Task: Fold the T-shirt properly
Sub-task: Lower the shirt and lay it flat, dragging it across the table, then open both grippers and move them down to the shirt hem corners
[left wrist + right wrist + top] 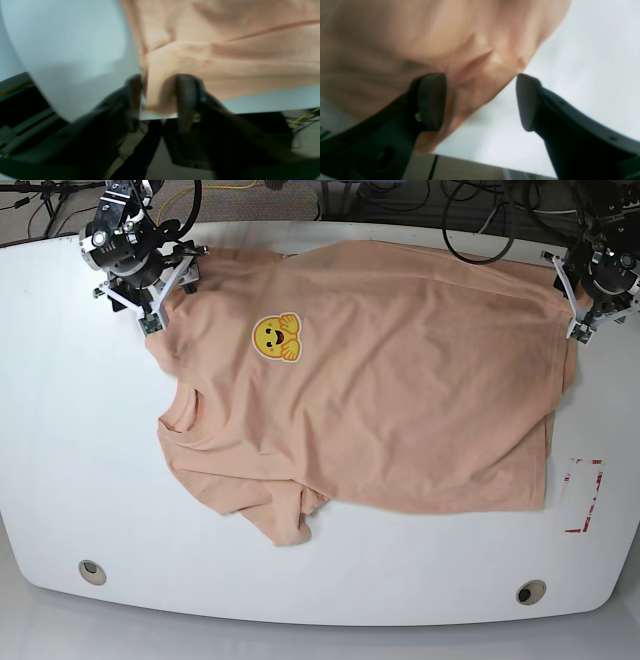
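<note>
The peach T-shirt [400, 400] lies spread across the white table [60, 430], with its yellow smiling-face print [277, 337] facing up. One sleeve is bunched at the front [290, 520]. My right gripper [170, 295] is at the shirt's far-left corner. In the right wrist view it [481, 100] is open, its fingers wide apart over the cloth's edge [475, 75]. My left gripper [568, 300] is at the far-right corner. The left wrist view is blurred; there it [160, 100] is open, with a fold of shirt [157, 92] lying loose between the fingers.
Red corner marks [585, 495] sit on the table at the right, beside the shirt's hem. Two round holes [92, 571] [531, 591] lie near the front edge. Cables [480, 210] hang behind the table's far edge.
</note>
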